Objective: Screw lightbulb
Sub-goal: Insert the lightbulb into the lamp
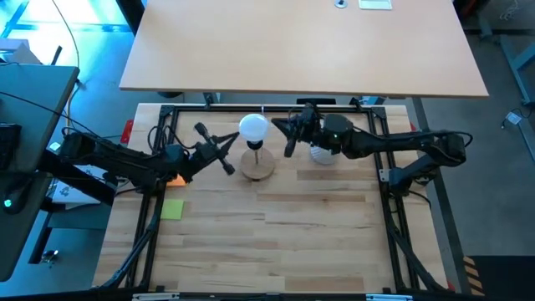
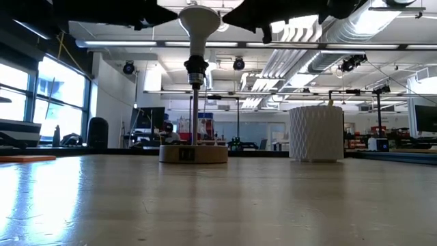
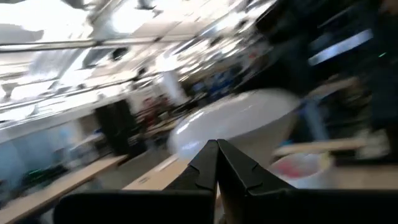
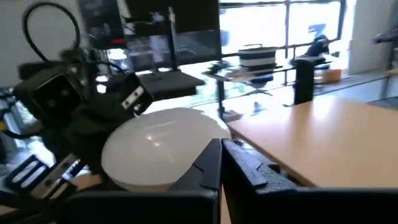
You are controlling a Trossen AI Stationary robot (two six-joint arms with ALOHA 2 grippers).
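The lightbulb [image 1: 253, 128] sits upright on the post of the wooden base [image 1: 258, 165] on the tabletop [image 1: 318, 234]; left gripper [image 1: 229, 148] and right gripper [image 1: 281, 127] flank its globe, jaws fully closed, holding nothing

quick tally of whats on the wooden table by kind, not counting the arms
lightbulb: 1, sitting on top of the post
round wooden base with post: 1
white perforated cup: 1
yellow-green square note: 1
small orange item, partly hidden under the left arm: 1
total: 5
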